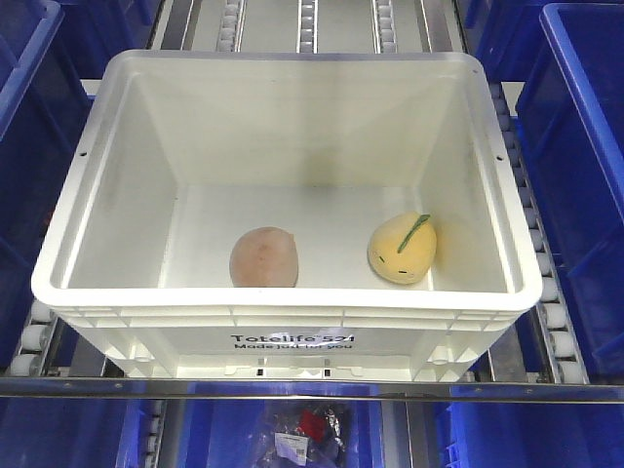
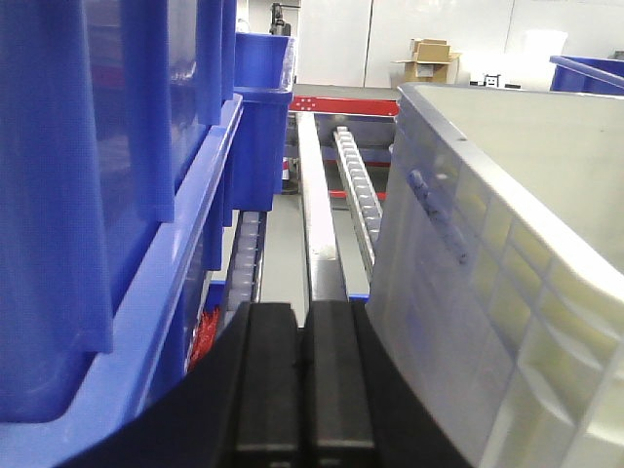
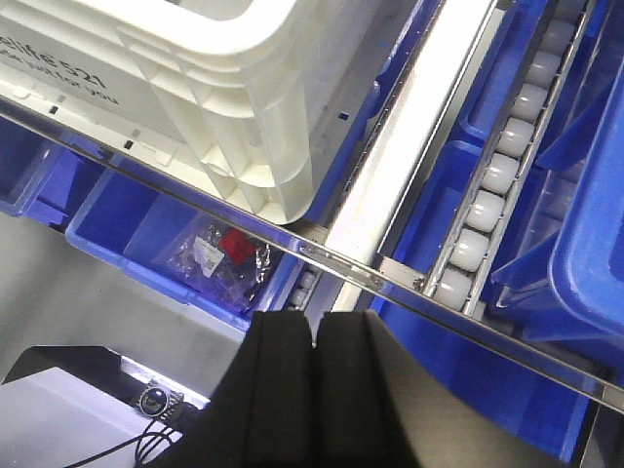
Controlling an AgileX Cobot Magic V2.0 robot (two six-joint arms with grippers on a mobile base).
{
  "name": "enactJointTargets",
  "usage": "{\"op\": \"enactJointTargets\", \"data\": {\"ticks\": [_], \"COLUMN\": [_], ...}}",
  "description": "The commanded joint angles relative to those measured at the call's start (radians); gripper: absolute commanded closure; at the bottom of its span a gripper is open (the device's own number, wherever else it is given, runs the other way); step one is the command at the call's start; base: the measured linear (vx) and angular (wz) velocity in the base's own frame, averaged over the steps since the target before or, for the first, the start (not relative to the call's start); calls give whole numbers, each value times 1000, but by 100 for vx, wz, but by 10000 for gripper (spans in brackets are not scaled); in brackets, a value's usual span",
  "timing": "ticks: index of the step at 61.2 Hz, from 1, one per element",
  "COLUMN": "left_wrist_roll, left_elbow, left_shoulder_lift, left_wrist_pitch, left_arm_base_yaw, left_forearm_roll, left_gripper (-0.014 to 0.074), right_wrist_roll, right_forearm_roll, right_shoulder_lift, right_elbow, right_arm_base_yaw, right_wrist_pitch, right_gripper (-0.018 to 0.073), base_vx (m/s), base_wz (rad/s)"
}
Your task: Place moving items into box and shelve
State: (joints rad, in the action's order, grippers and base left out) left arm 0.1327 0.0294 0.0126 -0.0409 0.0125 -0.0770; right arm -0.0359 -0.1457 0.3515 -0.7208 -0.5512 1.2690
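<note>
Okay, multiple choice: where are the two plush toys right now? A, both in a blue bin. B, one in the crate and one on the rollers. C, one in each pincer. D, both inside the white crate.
D: the pink plush ball and the yellow plush fruit both lie on the floor of the white crate, apart from each other.

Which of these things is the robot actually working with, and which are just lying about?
Working with:
- large white plastic crate
- dusty-pink plush ball inside it
- yellow plush fruit inside it

Lying about:
- blue plastic bins alongside
- clear bagged red item below
</note>
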Motion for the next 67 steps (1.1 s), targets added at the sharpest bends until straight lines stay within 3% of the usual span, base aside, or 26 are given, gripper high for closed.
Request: {"op": "enactJointTargets", "data": {"ticks": [1, 19, 25, 37, 45, 56, 67], "left_wrist_roll": [10, 10, 10, 10, 10, 10, 10], "left_elbow": [27, 27, 27, 27, 27, 27, 27], "left_shoulder_lift": [13, 13, 13, 13, 13, 13, 13], "left_wrist_pitch": [85, 85, 85, 85, 85, 85, 85], "left_arm_base_yaw": [2, 2, 2, 2, 2, 2, 2], "left_forearm_roll": [2, 2, 2, 2, 2, 2, 2], "left_gripper": [619, 619, 619, 619, 619, 619, 619], "right_wrist_roll": [8, 8, 3, 0, -5, -7, -7], "right_forearm_roll": [-11, -11, -29, -61, -22, 35, 48], "right_shoulder_lift": [12, 10, -13, -145, -239, -331, -376], "right_elbow": [-23, -19, 4, 264, 449, 640, 753], "right_arm_base_yaw": [1, 2, 49, 254, 388, 509, 531], "right_wrist_pitch": [-50, -46, -86, -615, -905, -1099, -1278], "right_gripper": [575, 575, 575, 575, 575, 575, 575], "base_vx": [0, 0, 0, 0, 0, 0, 0], "base_wz": [0, 0, 0, 0, 0, 0, 0]}}
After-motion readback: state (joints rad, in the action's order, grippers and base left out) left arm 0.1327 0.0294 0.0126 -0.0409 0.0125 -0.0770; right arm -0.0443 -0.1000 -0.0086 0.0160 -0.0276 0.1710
